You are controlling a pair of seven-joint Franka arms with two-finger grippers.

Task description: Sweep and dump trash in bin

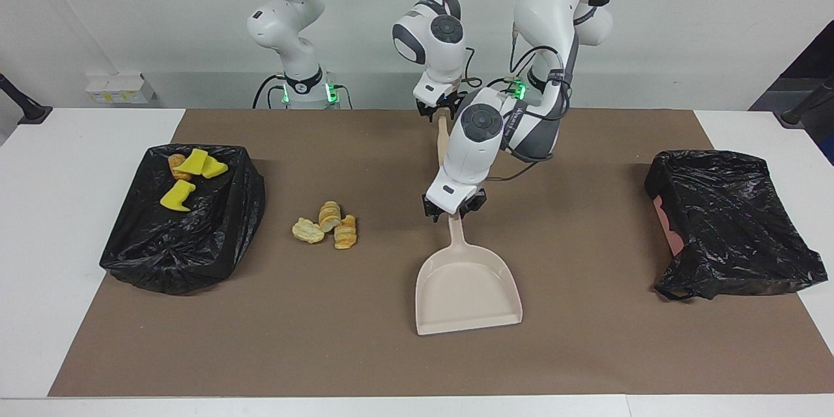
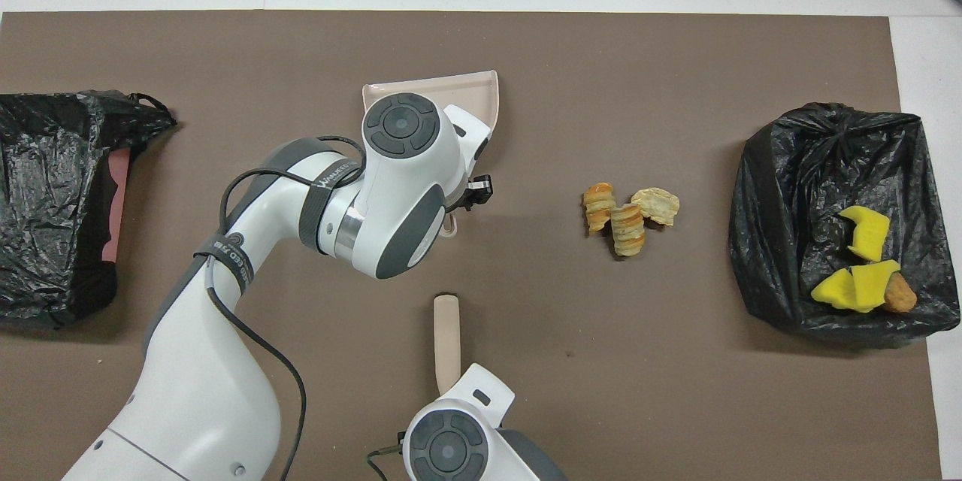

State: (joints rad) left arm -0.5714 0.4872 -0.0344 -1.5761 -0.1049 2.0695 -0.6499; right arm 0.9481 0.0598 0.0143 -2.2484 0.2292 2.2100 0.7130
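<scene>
1. Left claw (image 1: 455, 211) sits at the handle end of the beige plastic dustpan (image 1: 468, 287); I cannot tell whether it pinches.
2. Right claw (image 1: 443, 111) is at the beige wooden brush handle (image 1: 442, 137); its grip is unclear.
3. Three tan striped pastries (image 1: 328, 225) lie on the worktop beside the black-lined bin (image 1: 182, 241) holding yellow foam wedges (image 1: 189, 176).

Not much to read here, honestly. The only lettering I can spot is on the left arm (image 2: 203, 391) in the overhead view. White print runs along the dark band (image 2: 331, 174) wrapped around it near the wrist, and there's more white print on a second dark band (image 2: 225, 255) lower down the same arm. It looks like a brand name plus maybe some digits, but I can't make out the letters for sure. Nothing readable in the facing view at all.
</scene>
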